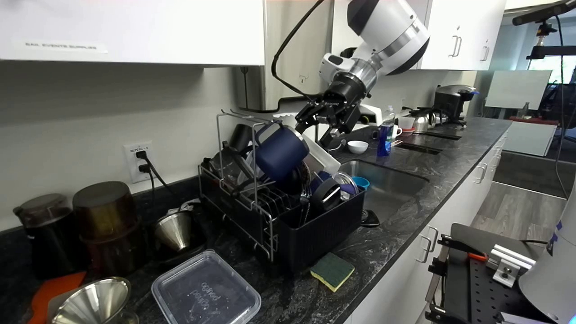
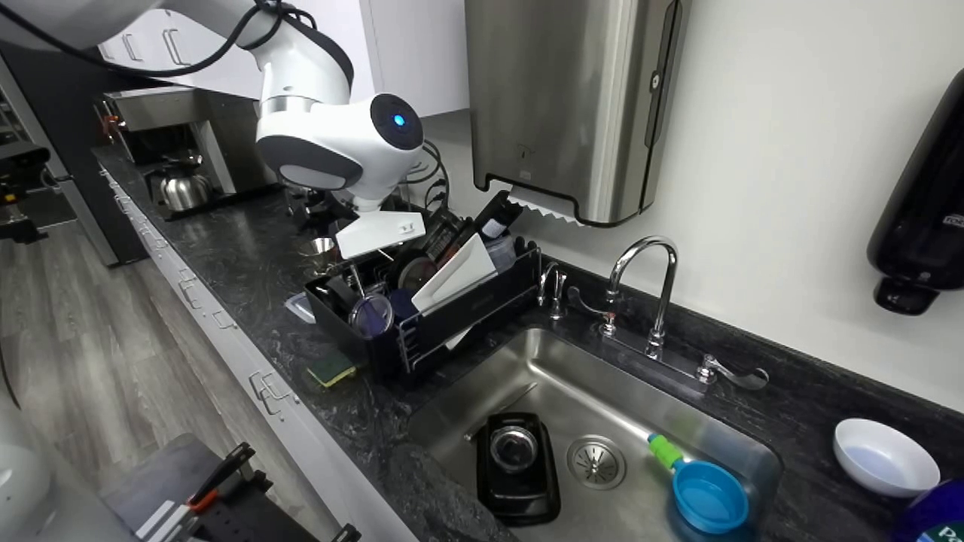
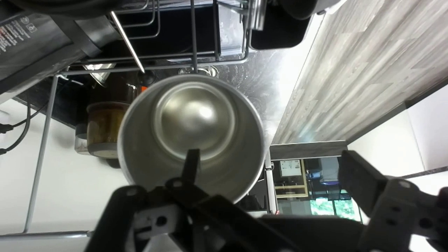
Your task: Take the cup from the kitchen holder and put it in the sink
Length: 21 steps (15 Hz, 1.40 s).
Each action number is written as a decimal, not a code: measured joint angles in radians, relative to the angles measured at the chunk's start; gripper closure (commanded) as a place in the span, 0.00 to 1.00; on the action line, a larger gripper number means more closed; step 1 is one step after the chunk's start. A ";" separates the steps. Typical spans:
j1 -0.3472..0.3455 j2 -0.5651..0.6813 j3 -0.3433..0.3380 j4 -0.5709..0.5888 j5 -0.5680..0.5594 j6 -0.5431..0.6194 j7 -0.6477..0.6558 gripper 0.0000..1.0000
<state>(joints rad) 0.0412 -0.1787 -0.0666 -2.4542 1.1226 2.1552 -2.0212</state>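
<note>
Nearest the wrist camera, the pincer [image 3: 269, 154] is spread apart, masking part of the cup [image 3: 196, 108]; contact is unclear. Tilted, the cup is navy outside, silvery inside.

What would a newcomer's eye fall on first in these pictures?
Probably the dark blue cup, tilted high on the dish rack. Next, the black gripper, its fingers spread wide near the cup's mouth. Then the bright blue and green scoop, lying in the steel sink.
</note>
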 measured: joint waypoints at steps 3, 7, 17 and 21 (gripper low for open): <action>0.001 0.001 0.012 -0.002 0.010 0.020 -0.003 0.00; 0.001 0.002 0.023 -0.003 0.011 0.043 -0.005 0.00; 0.004 0.004 0.040 -0.005 0.011 0.075 -0.008 0.55; 0.004 0.004 0.042 -0.007 0.011 0.087 -0.011 0.82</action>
<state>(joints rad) 0.0454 -0.1746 -0.0244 -2.4608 1.1340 2.2422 -2.0326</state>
